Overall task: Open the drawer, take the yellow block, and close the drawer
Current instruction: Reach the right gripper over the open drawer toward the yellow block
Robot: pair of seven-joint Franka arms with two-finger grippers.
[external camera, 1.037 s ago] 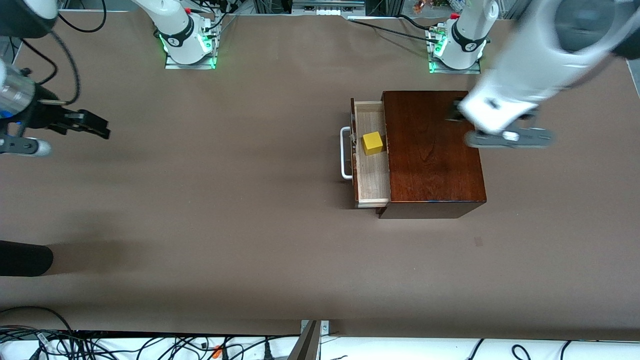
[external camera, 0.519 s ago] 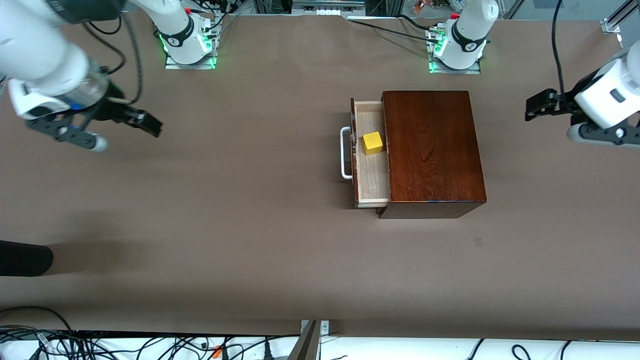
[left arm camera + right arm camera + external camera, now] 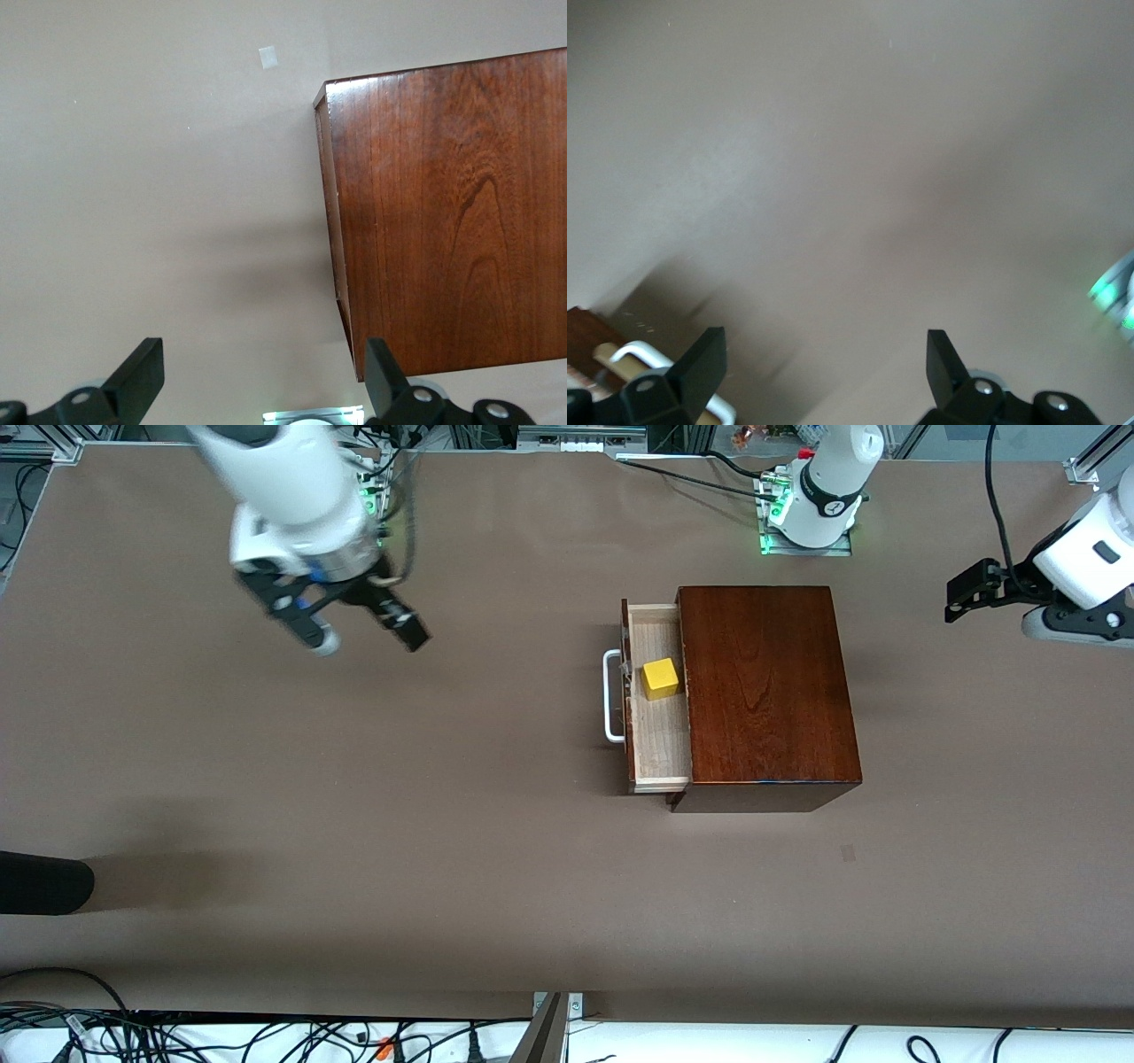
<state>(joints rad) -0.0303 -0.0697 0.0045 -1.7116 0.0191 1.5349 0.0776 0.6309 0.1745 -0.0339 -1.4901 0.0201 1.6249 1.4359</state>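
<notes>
Brown table [image 3: 443, 824], drawer [image 3: 660, 717] open, yellow block [image 3: 660, 677] unobstructed inside, both claws released, right claw [image 3: 368, 633], left claw [image 3: 997, 607].

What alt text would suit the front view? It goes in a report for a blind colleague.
A dark wooden box sits on a brown table, its drawer pulled open with a yellow block inside. The right gripper hangs open over bare table; the left gripper, also open, waits at the table's edge.
</notes>
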